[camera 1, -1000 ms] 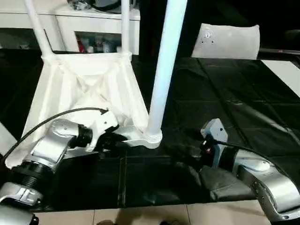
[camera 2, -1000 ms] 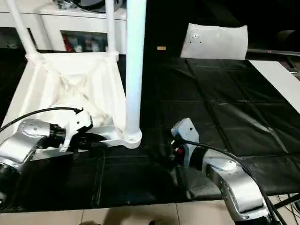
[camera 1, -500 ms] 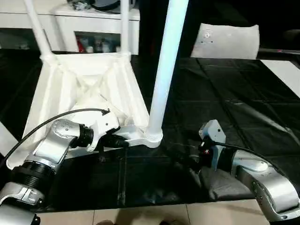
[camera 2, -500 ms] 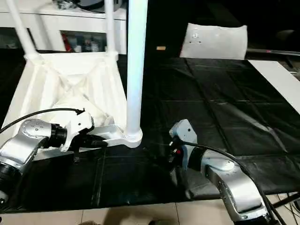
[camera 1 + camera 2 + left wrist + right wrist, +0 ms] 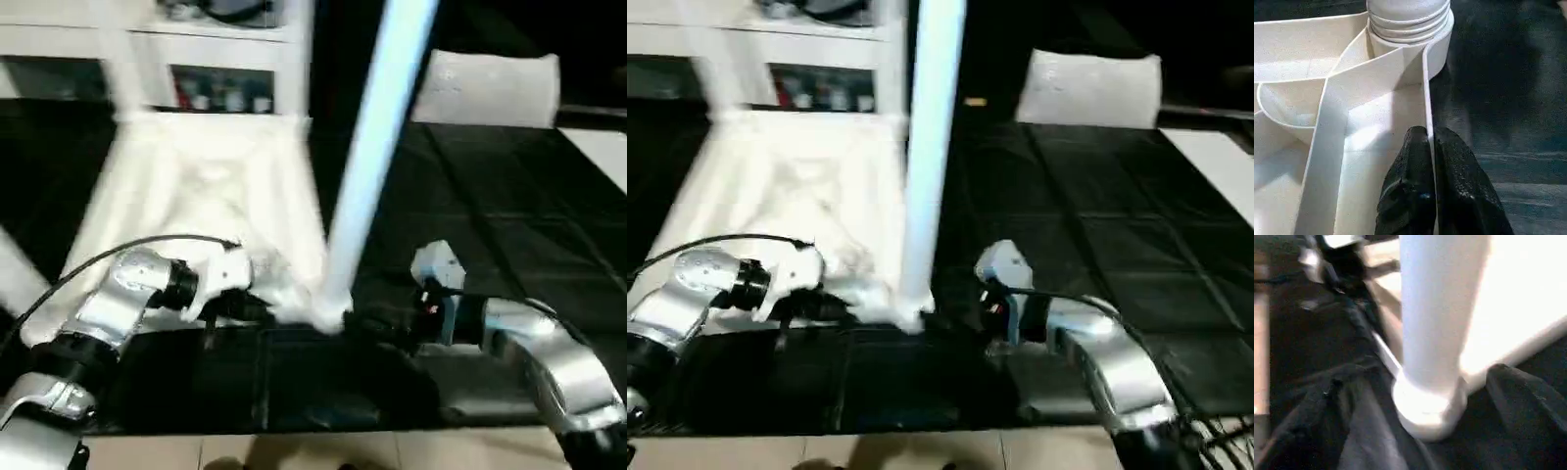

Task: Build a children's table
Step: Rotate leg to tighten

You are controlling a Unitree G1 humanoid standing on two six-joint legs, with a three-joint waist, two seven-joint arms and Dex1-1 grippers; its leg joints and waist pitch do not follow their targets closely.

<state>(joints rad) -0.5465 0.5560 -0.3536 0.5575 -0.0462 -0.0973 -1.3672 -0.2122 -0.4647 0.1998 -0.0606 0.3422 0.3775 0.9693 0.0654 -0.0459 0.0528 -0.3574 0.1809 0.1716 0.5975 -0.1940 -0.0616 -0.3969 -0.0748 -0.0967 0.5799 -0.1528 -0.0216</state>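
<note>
The children's table lies upside down on the black cloth, its white ribbed tabletop [image 5: 196, 196] facing up. A long white leg [image 5: 377, 147] stands in the near right corner socket [image 5: 1410, 29], and two more legs [image 5: 299, 59] rise from the far corners. My left gripper [image 5: 1430, 132] is shut on the tabletop's near rim [image 5: 1426, 88], one finger on each side of the thin wall, a short way from that socket. My right gripper [image 5: 1420, 382] is open, with its black fingers [image 5: 1528, 396] on either side of the standing leg's base [image 5: 1430, 401], not touching it.
A white shelf unit [image 5: 196, 39] stands behind the table. A flat white bag [image 5: 490, 88] lies at the back right, and a white board strip [image 5: 598, 147] at the right edge. The cloth's front edge and floor tiles [image 5: 294, 450] are just below my forearms.
My left gripper has shut on the tabletop's rim. My right gripper has moved left, up to the near leg's base. The head views have shifted and blurred with the camera's movement.
</note>
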